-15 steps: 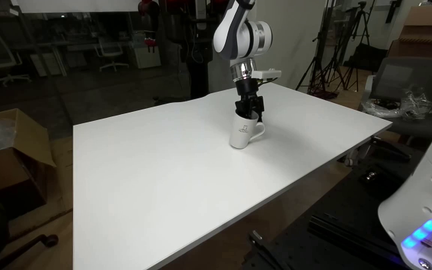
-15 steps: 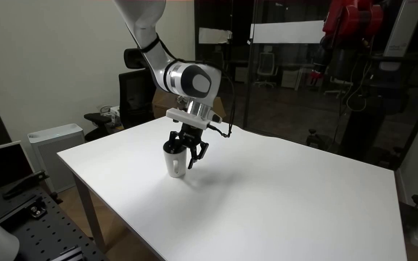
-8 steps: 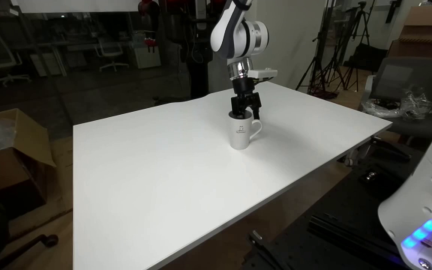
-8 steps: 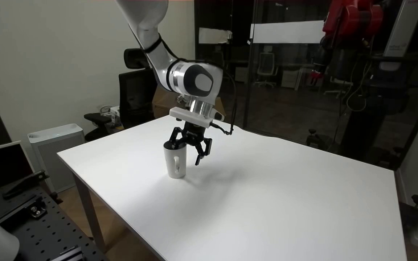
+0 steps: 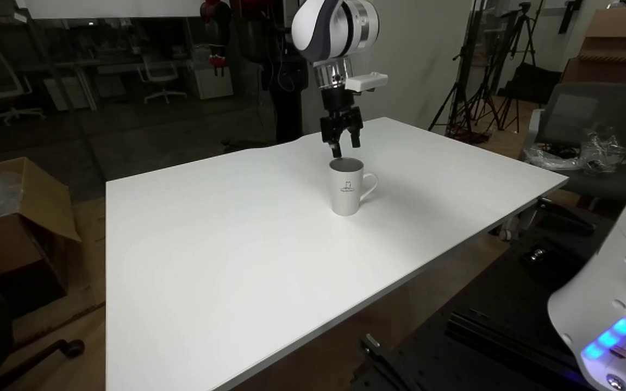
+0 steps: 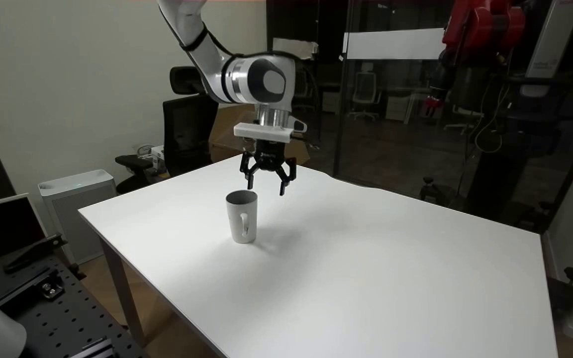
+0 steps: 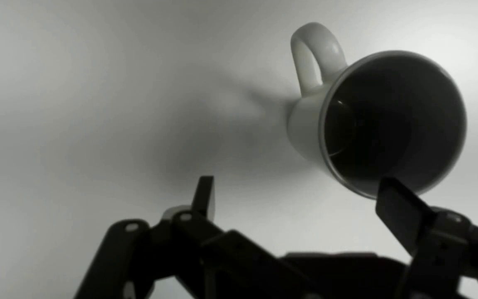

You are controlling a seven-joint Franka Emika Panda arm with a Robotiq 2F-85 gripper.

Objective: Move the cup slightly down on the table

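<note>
The cup [image 5: 344, 193], a white mug with a dark inside and a side handle, stands upright on the white table [image 5: 226, 260]. It also stands upright in an exterior view [image 6: 235, 219]. My gripper [image 5: 346, 149] is open and empty, above the cup and apart from it. In an exterior view the gripper [image 6: 266, 190] hangs above and to one side of the rim. In the wrist view the cup [image 7: 392, 112] lies at the upper right, its handle at the upper left of it. One fingertip [image 7: 401, 207] of the gripper [image 7: 297, 179] overlaps the near rim there.
A cardboard box [image 5: 52, 212] stands on the floor beyond a table end. The white robot base [image 5: 617, 304] and a black perforated platform [image 6: 62, 303] stand beside the table's long edge. A dark office chair [image 6: 189, 129] stands behind the table.
The cup was tilted one second ago and stood upright half a second ago. My gripper, with one finger inside the cup before, has risen out of it and is now clear above.
</note>
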